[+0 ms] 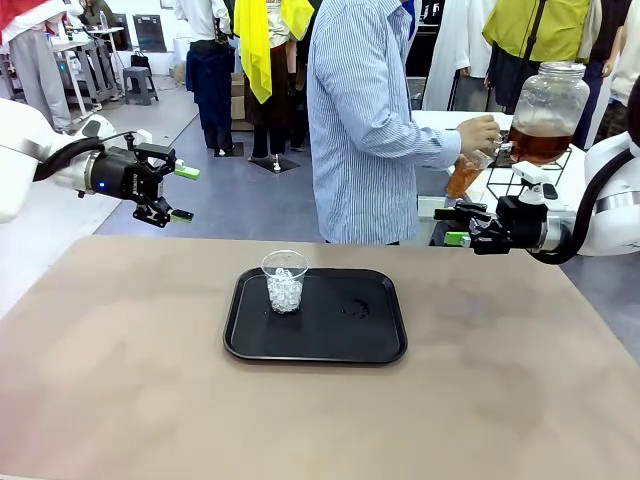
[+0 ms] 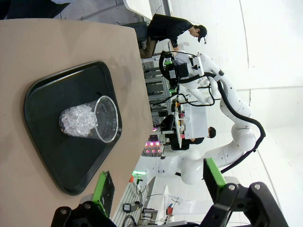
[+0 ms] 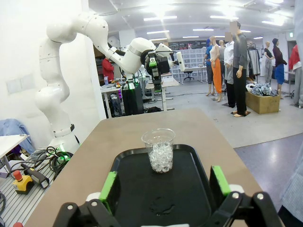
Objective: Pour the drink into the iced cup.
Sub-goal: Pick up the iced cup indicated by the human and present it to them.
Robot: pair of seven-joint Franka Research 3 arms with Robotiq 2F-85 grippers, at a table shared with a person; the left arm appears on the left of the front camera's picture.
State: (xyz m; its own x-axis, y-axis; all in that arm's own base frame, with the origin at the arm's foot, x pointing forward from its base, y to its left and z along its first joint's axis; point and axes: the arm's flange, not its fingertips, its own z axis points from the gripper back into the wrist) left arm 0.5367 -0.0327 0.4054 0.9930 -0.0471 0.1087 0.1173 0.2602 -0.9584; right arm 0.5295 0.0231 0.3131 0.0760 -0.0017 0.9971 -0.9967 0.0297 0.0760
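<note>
Clear iced cup (image 1: 285, 281) stands upright, ice in its lower half, on the black tray (image 1: 320, 340) left of the tray's centre. The tray sits mid-table (image 1: 120, 380). Above the table's far left corner hangs the left gripper (image 1: 184, 193), fingers spread, nothing between them. At the far right edge is the right gripper (image 1: 452, 225), fingers likewise spread and empty. Amber drink (image 1: 463, 180) is in a clear cup in the person's hand (image 1: 481, 133), beyond the far right edge, beside a large glass jar (image 1: 547, 105) of the same liquid.

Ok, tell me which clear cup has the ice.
The cup on the black tray; the person's cup holds amber drink instead.
</note>
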